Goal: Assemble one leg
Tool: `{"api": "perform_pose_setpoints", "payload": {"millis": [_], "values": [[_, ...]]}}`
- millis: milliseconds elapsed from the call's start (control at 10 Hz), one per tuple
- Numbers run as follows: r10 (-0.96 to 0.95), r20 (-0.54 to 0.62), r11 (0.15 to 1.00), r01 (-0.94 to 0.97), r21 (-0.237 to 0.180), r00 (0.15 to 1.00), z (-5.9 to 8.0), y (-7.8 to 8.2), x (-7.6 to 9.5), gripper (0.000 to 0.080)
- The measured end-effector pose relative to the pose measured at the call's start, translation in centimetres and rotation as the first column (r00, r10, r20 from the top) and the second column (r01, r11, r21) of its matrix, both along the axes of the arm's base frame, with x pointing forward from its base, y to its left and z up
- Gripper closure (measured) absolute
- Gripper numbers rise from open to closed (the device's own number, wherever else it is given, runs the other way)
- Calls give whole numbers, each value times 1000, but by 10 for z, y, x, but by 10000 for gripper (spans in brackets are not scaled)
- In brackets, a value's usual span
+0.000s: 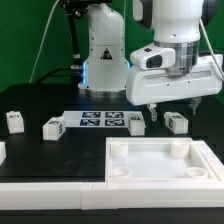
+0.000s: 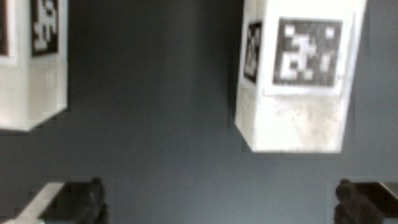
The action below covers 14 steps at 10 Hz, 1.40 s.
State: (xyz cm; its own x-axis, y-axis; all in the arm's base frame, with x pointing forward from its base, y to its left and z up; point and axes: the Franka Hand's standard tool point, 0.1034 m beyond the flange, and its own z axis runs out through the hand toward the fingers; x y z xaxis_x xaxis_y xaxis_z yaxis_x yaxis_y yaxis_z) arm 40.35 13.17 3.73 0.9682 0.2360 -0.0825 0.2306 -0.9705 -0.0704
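Several legs, small white blocks with black-and-white markers, lie in a row on the black table: one [image 1: 14, 121], one [image 1: 52, 127], one [image 1: 136, 122] and one [image 1: 176, 122]. My gripper [image 1: 168, 109] hangs open and empty just above the two legs on the exterior view's right. In the wrist view one leg [image 2: 294, 85] lies ahead of the gripper [image 2: 221, 203] and another [image 2: 32, 65] is at the frame edge. Both dark fingertips [image 2: 71, 200] show wide apart, with nothing between them.
The large white square tray-like piece [image 1: 205, 160] with round corner sockets lies in front of the legs. The marker board [image 1: 100, 121] lies between the legs. A white strip [image 1: 50, 190] runs along the front edge. The arm's base [image 1: 104, 60] stands behind.
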Motion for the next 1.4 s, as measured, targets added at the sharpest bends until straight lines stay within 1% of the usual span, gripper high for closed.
{"api": "perform_pose_setpoints", "payload": {"millis": [100, 200, 300, 400, 500, 600, 700, 800, 1000, 1100, 1400], "values": [[-1, 6, 1000, 1, 2, 1000, 0, 1, 2, 151], [0, -5, 1000, 0, -1, 1000, 0, 0, 1, 151], [8, -146, 999, -13, -30, 989, 1, -1, -10, 151], [-23, -238, 998, 9, -59, 971, 4, 2, -9, 151], [-65, -301, 994, 35, -106, 951, 6, 6, -15, 151], [-92, -394, 986, 29, -163, 915, 6, 9, -29, 151], [-100, -458, 982, 12, -190, 883, 3, 13, -35, 151], [-108, -550, 976, -17, -217, 828, 0, 14, -44, 151], [-122, -676, 969, -60, -239, 726, -11, 13, -48, 151], [-124, -700, 968, -68, -240, 704, -17, 12, -48, 151], [-117, -693, 970, -69, -234, 712, -23, 17, -49, 151]]}}
